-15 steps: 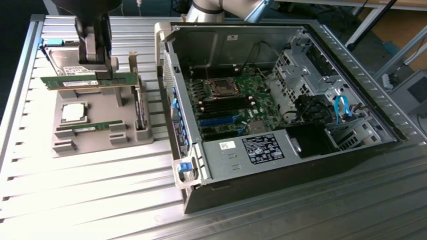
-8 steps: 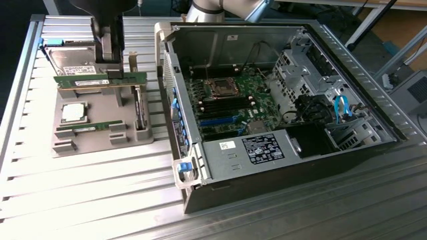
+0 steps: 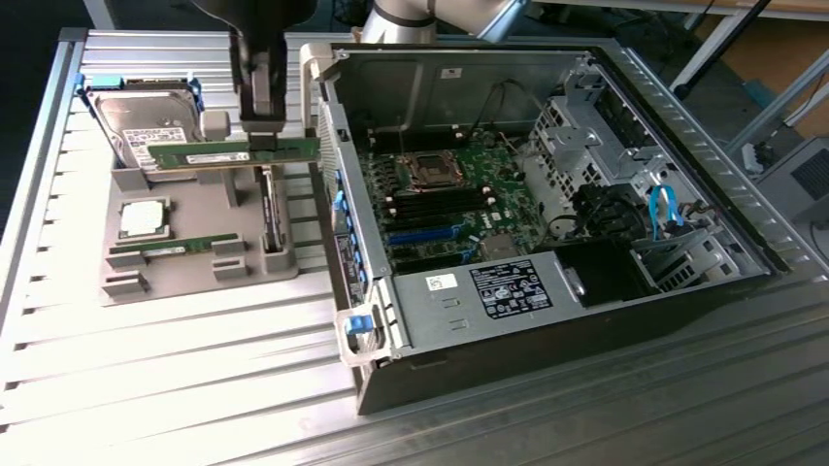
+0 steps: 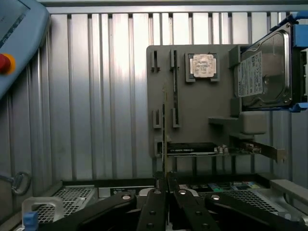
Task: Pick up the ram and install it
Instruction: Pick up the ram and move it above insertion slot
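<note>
The ram (image 3: 208, 155) is a long green stick with a white label. It hangs level in the air above the grey holder tray (image 3: 194, 282), just outside the open computer case (image 3: 376, 126) on the exterior view's left. My gripper (image 3: 266, 136) is shut on it near one end, coming down from above. In the wrist view the ram (image 4: 164, 134) appears edge-on as a thin line, pinched between my black fingers (image 4: 153, 199) of the gripper (image 4: 166, 184). A second green stick (image 3: 173, 249) lies in a slot on the tray.
The tray also carries a hard drive (image 3: 149, 121), a square silver processor (image 3: 143, 218) and a dark expansion card (image 3: 272, 218) standing on edge. Inside the case lies the motherboard with its black memory slots (image 3: 421, 209). A teach pendant (image 4: 14, 43) rests on the slatted table.
</note>
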Motion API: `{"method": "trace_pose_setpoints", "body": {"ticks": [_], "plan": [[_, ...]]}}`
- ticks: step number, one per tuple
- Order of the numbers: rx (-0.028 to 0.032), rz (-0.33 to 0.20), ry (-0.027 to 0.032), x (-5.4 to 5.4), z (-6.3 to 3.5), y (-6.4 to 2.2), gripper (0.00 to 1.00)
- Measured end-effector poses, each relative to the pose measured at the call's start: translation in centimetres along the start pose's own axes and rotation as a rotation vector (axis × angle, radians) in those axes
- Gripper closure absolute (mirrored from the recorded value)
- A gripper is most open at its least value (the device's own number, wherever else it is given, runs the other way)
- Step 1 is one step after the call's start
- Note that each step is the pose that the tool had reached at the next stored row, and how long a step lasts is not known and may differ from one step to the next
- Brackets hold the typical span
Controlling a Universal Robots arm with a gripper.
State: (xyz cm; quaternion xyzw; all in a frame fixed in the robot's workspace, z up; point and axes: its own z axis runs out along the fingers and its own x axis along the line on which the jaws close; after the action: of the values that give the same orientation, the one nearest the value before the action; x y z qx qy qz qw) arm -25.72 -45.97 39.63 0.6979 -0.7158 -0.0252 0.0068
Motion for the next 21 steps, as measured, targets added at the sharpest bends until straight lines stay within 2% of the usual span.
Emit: {"method": "trace_pose_setpoints", "body": {"ticks": [2,3,6,12,14,16,17,20,21], "plan": [[-0.0001,0.0,0.0,0.0,-0.03,-0.78,0.88],[-0.0002,-0.001,0.0001,0.0,-0.07,-1.51,0.88],[-0.0006,-0.002,0.0001,-0.1,-0.13,-2.95,0.88],[-0.0012,-0.005,0.0003,-0.1,-0.2,-4.51,0.88],[-0.0018,-0.008,0.0005,-0.1,-0.24,-5.41,0.88],[-0.0022,-0.01,0.0005,-0.2,-0.26,-5.87,0.88],[-0.0029,-0.014,0.0007,-0.2,-0.31,-6.79,0.88],[-0.0038,-0.019,0.001,-0.2,-0.36,-7.98,0.88],[-0.0043,-0.022,0.0011,-0.2,-0.39,-8.62,0.88]]}}
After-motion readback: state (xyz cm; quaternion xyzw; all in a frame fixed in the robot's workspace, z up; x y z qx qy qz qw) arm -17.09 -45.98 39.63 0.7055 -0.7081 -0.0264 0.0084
